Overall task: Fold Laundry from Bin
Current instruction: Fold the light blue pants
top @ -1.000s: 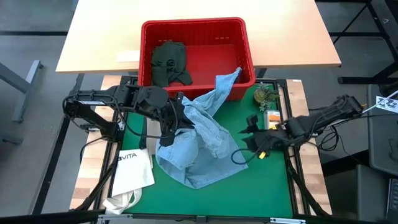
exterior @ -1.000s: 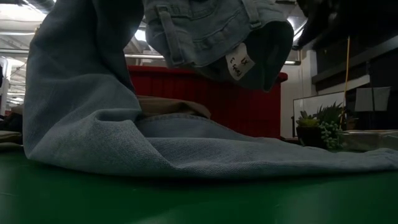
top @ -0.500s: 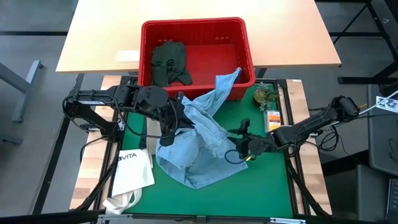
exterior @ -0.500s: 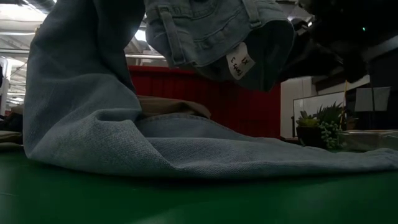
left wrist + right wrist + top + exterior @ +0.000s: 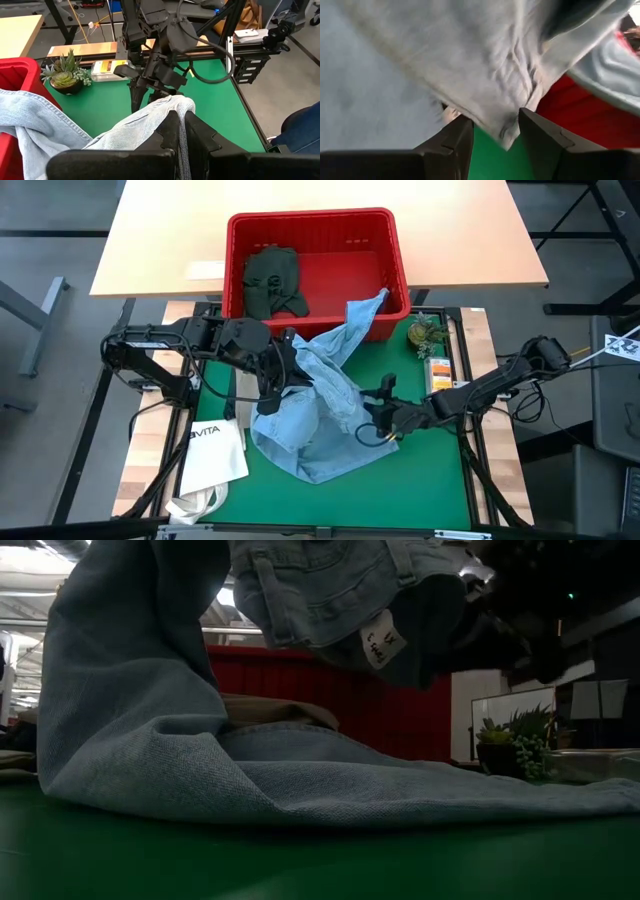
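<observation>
The light jeans point(image 5: 320, 415) are a pale, faded blue denim, rumpled into a loose heap on the green mat point(image 5: 440, 470). One leg trails up and drapes over the front rim of the red bin point(image 5: 310, 225), its end hanging just inside. From table level the cloth shows a coarse weave, a stitched waistband lifted overhead, and a small white label point(image 5: 380, 640) sewn inside it. The rest spreads flat and wide across the mat toward the front.

The left gripper point(image 5: 268, 385) has its fingers pressed together on a fold of the jeans, holding that part up off the mat; its wrist view shows denim bunched between the dark fingers point(image 5: 172, 131).

The right gripper point(image 5: 372, 418) sits at the heap's right edge, fingers spread, with a hanging hem of denim point(image 5: 505, 120) between them; I can't tell whether they touch it.

Inside the bin lies a dark green garment point(image 5: 272, 280), crumpled against the left side.

A small potted plant point(image 5: 422, 333) stands on the mat's right edge near the bin, and a white tote point(image 5: 215, 455) lies at the mat's left front.
</observation>
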Available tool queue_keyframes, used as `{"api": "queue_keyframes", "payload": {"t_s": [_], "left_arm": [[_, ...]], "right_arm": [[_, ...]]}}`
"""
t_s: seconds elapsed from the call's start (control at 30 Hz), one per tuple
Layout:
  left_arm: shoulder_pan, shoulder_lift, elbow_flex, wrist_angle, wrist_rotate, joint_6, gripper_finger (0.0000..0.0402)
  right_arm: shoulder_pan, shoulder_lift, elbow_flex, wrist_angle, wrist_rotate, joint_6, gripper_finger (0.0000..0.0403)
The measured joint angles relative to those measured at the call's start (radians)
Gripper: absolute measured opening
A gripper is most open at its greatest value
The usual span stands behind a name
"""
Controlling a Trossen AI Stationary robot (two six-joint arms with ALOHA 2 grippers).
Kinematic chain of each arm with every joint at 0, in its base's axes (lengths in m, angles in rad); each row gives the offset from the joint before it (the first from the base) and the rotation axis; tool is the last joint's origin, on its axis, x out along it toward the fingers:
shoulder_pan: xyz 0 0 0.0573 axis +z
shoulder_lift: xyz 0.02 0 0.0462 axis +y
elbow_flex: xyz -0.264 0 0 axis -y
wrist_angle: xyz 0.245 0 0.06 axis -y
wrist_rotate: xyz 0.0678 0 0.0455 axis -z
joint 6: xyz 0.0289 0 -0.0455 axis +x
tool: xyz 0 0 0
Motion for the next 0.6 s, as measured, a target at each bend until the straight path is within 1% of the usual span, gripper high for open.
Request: {"api": "queue_keyframes", "payload": {"t_s": [0.1,0.27,0.33,0.43,0.57,0.6], "left_arm": [[0.0,0.0,0.0,0.0,0.0,0.0,0.001],[0.0,0.0,0.0,0.001,0.0,0.0,0.001],[0.0,0.0,0.0,0.002,0.0,-0.001,0.001],[0.0,0.0,0.0,0.003,0.0,-0.001,0.001],[0.0,0.0,0.0,0.003,0.001,-0.001,0.001],[0.0,0.0,0.0,0.003,0.0,-0.001,0.001]], "right_arm": [[0.0,0.0,0.0,0.047,0.005,-0.007,0.0156],[-0.001,0.0,0.0,0.063,0.026,-0.006,0.0155],[-0.001,0.0,0.0,0.064,0.028,-0.006,0.0147],[-0.001,0.0,0.0,0.073,0.028,-0.005,0.0108],[-0.001,0.0,0.0,0.073,0.033,-0.029,0.0023],[-0.001,0.0,0.0,0.073,0.043,-0.034,0.0014]]}}
